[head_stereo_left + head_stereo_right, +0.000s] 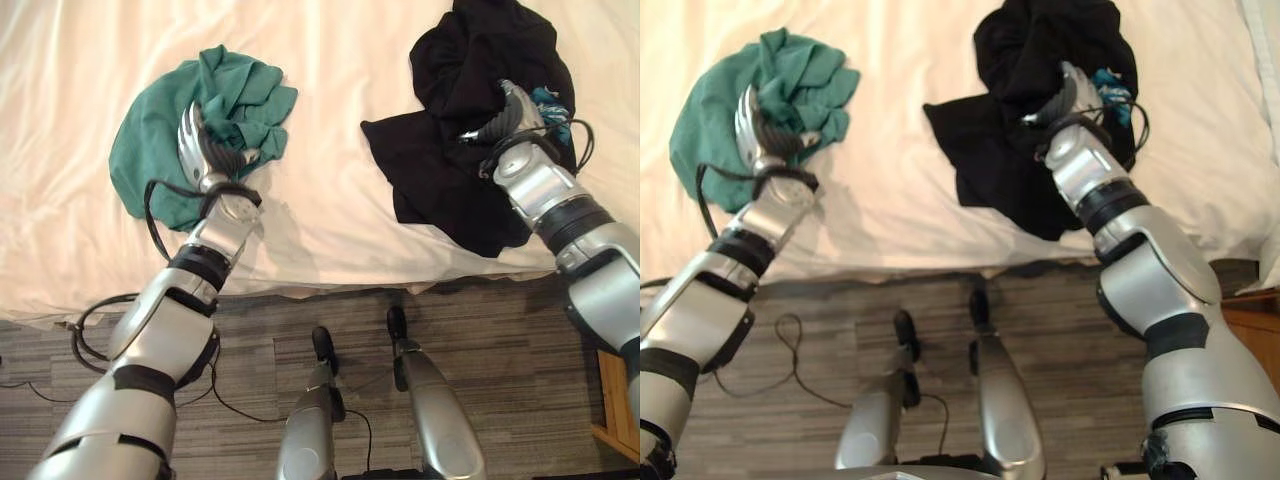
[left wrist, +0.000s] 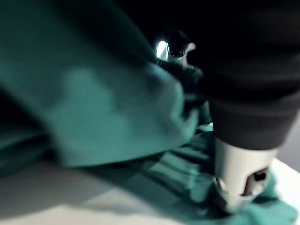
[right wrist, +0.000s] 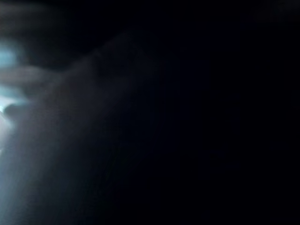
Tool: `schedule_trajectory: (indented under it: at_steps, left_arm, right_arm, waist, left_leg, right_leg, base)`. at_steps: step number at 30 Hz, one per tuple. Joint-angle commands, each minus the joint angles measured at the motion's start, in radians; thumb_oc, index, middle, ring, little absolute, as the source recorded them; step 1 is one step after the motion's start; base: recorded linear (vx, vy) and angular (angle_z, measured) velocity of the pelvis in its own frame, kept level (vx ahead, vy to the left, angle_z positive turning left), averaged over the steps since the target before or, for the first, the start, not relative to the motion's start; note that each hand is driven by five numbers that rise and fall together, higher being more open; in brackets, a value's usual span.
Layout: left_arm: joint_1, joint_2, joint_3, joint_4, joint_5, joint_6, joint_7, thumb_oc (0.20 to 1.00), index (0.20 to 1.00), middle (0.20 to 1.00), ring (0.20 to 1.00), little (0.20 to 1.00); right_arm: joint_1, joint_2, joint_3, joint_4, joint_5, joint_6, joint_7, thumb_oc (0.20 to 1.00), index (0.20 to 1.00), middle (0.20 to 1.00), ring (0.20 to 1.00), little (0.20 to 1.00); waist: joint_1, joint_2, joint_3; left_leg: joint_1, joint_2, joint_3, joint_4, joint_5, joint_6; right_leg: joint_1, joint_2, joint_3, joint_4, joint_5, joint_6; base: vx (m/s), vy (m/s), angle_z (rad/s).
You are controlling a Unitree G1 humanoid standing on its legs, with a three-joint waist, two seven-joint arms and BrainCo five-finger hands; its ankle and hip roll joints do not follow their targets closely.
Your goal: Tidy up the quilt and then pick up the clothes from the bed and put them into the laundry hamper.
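A green garment (image 1: 165, 150) lies bunched on the white quilt (image 1: 330, 200) at the left. My left hand (image 1: 198, 145) rests on top of it, and the left wrist view shows its thumb (image 2: 239, 180) pressed into folds of the green garment (image 2: 108, 112), but it is open on the cloth. To the right a black garment (image 1: 450, 190) is heaped near the bed's front edge, with a small teal piece (image 1: 550, 100) in it. My right hand (image 1: 1068, 92) is dug into that heap, fingers spread in the black cloth, which darkens the right wrist view.
The bed's front edge (image 1: 330, 288) runs across the middle of the eye views, with grey plank floor (image 1: 480, 340) below it. A wooden piece of furniture (image 1: 618, 400) stands on the floor at the far right. White bedding (image 1: 1265, 60) bunches at the right edge.
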State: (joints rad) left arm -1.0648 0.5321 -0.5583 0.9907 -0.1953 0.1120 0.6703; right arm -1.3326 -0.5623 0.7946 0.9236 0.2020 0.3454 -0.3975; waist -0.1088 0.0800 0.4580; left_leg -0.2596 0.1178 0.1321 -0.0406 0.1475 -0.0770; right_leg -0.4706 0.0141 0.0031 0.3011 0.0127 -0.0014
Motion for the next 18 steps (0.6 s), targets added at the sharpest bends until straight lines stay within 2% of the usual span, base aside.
schedule_trajectory:
  at_steps: [1,2,3,4,5,6,11,14,15,17,18]
  left_arm:
    - [-0.053,0.029,0.047,0.029,0.066,0.096,0.025,1.0,1.0,1.0,1.0,1.0]
    - [-0.051,0.027,0.046,0.028,0.07,0.105,0.015,1.0,1.0,1.0,1.0,1.0]
    - [-0.036,0.009,0.044,0.029,0.063,0.156,-0.02,1.0,1.0,1.0,1.0,1.0]
    - [-0.018,-0.011,0.05,0.04,0.03,0.19,-0.04,0.545,0.545,0.545,0.545,0.545]
    - [-0.014,-0.017,0.052,0.045,0.025,0.203,-0.051,0.416,0.416,0.416,0.416,0.416]
    - [0.004,-0.045,0.055,0.076,0.025,0.211,-0.082,0.2,0.2,0.2,0.2,0.2]
    - [0.005,-0.077,0.045,0.13,-0.011,0.179,-0.121,0.2,0.2,0.2,0.2,0.2]
    - [0.014,-0.084,0.049,0.119,-0.01,0.145,-0.125,0.2,0.2,0.2,0.2,0.2]
    - [0.03,-0.084,0.064,0.11,-0.034,0.089,-0.119,0.2,0.2,0.2,0.2,0.2]
    - [0.047,-0.084,0.081,0.092,-0.056,0.022,-0.116,0.2,0.2,0.2,0.2,0.2]
    - [0.067,-0.082,0.1,0.056,-0.095,-0.069,-0.128,0.2,0.2,0.2,0.2,0.2]
  right_arm:
    - [-0.064,0.068,-0.009,0.049,0.01,0.007,-0.047,1.0,1.0,1.0,1.0,1.0]
    - [-0.062,0.07,-0.01,0.048,0.011,0.011,-0.047,1.0,1.0,1.0,1.0,1.0]
    - [-0.052,0.089,-0.021,0.048,-0.006,0.026,-0.045,1.0,1.0,1.0,1.0,1.0]
    - [-0.043,0.109,-0.026,0.049,-0.029,0.052,-0.035,0.416,0.416,0.416,0.416,0.416]
    - [-0.041,0.115,-0.027,0.051,-0.042,0.066,-0.025,0.2,0.2,0.2,0.2,0.2]
    - [-0.03,0.141,-0.018,0.067,-0.069,0.088,-0.012,0.2,0.2,0.2,0.2,0.2]
    - [-0.018,0.177,0.004,0.096,-0.064,0.082,-0.012,0.2,0.2,0.2,0.2,0.2]
    - [-0.009,0.177,-0.005,0.095,-0.05,0.047,-0.023,0.2,0.2,0.2,0.2,0.2]
    - [0.002,0.171,-0.013,0.097,-0.018,-0.019,-0.041,0.2,0.2,0.2,0.2,0.2]
    - [0.016,0.166,-0.024,0.093,0.027,-0.093,-0.052,0.2,0.2,0.2,0.2,0.2]
    - [0.034,0.161,-0.044,0.071,0.085,-0.16,-0.054,0.2,0.2,0.2,0.2,0.2]
  waist:
    - [0.019,-0.069,0.062]
    - [0.019,-0.069,0.062]
    - [0.02,-0.067,0.062]
    - [0.021,-0.066,0.062]
    - [0.02,-0.066,0.062]
    - [0.019,-0.062,0.062]
    - [0.011,-0.054,0.062]
    - [0.014,-0.051,0.062]
    - [0.018,-0.051,0.062]
    - [0.019,-0.052,0.062]
    - [0.021,-0.054,0.062]
  left_leg:
    - [0.018,-0.006,-0.009,0.037,-0.081,0.004]
    - [0.018,-0.007,-0.008,0.037,-0.081,0.004]
    - [0.015,-0.013,-0.008,0.042,-0.086,0.007]
    - [0.012,-0.017,-0.004,0.044,-0.087,0.009]
    - [0.011,-0.018,-0.003,0.045,-0.087,0.01]
    - [0.005,-0.019,0.001,0.048,-0.085,0.01]
    - [-0.006,-0.021,0.013,0.05,-0.083,0.011]
    - [-0.012,-0.022,0.014,0.049,-0.08,0.01]
    - [-0.002,-0.024,0.008,0.045,-0.083,0.011]
    - [0.014,-0.026,0.005,0.04,-0.087,0.012]
    - [0.031,-0.025,0.002,0.038,-0.091,0.011]
  right_leg:
    - [0.163,-0.082,0.024,-0.219,0.043,0.092]
    - [0.163,-0.082,0.024,-0.219,0.042,0.092]
    - [0.162,-0.083,0.025,-0.216,0.04,0.092]
    - [0.16,-0.084,0.028,-0.216,0.039,0.091]
    - [0.159,-0.084,0.028,-0.215,0.039,0.091]
    - [0.158,-0.083,0.03,-0.218,0.039,0.088]
    - [0.148,-0.086,0.039,-0.217,0.037,0.084]
    - [0.143,-0.086,0.037,-0.216,0.039,0.082]
    - [0.152,-0.087,0.036,-0.218,0.036,0.083]
    - [0.168,-0.089,0.035,-0.221,0.032,0.084]
    - [0.185,-0.091,0.036,-0.226,0.03,0.085]
  base:
    - [0.0,0.0,0.0]
    - [0.0,0.0,0.0]
    - [0.0,0.0,0.0]
    - [0.0,0.0,0.0]
    - [0.0,0.05,-0.03]
    - [0.01,0.049,-0.01]
    - [0.0,0.042,-0.01]
    - [0.0,0.003,-0.01]
    - [0.0,0.0,0.0]
    - [0.0,0.0,0.0]
    - [0.0,0.0,0.0]
